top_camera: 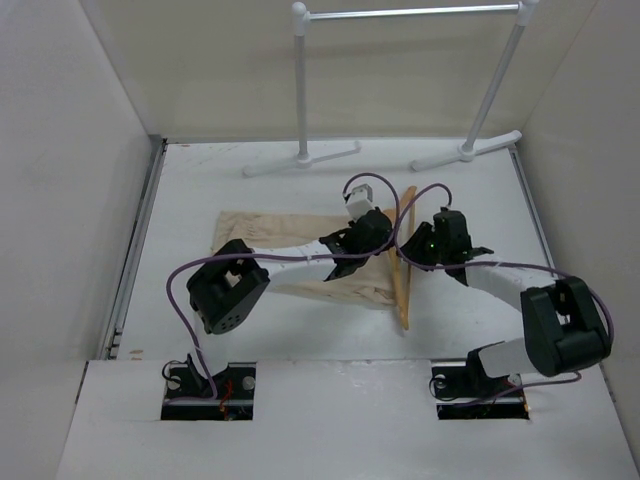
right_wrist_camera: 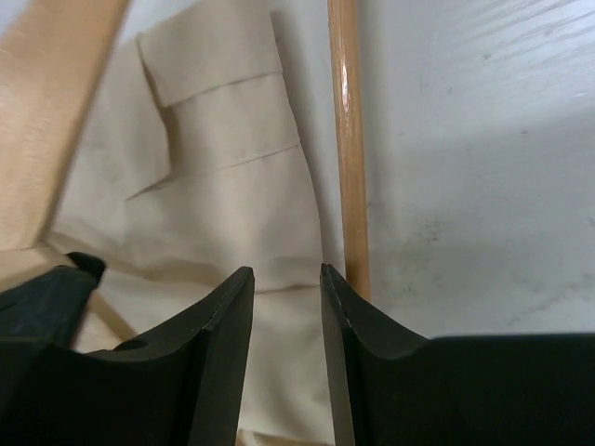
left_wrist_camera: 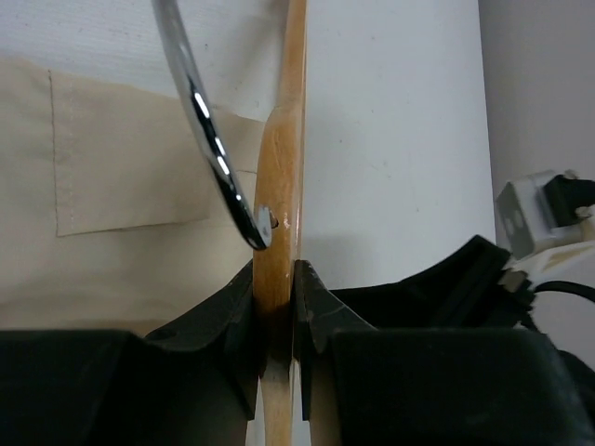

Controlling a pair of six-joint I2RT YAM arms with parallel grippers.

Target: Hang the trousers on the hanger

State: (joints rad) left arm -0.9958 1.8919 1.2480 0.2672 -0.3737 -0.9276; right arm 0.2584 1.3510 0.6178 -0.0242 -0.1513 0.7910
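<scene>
The beige trousers (top_camera: 262, 235) lie wrinkled on the white table, left of centre. The wooden hanger (top_camera: 404, 270) stands on edge at their right end. My left gripper (top_camera: 372, 232) is shut on the hanger's top piece (left_wrist_camera: 277, 177), just below its metal hook (left_wrist_camera: 209, 130); the trousers (left_wrist_camera: 121, 177) lie to its left. My right gripper (top_camera: 425, 248) is open. In the right wrist view its jaws (right_wrist_camera: 286, 279) hover over the trousers cloth (right_wrist_camera: 232, 186), with the hanger's crossbar (right_wrist_camera: 349, 139) just right of them and a hanger arm (right_wrist_camera: 56, 111) at upper left.
A white garment rail (top_camera: 400, 14) stands at the back on two feet (top_camera: 300, 158) (top_camera: 465, 152). White walls close in the table on the left, right and back. The arm bases sit in cut-outs at the near edge.
</scene>
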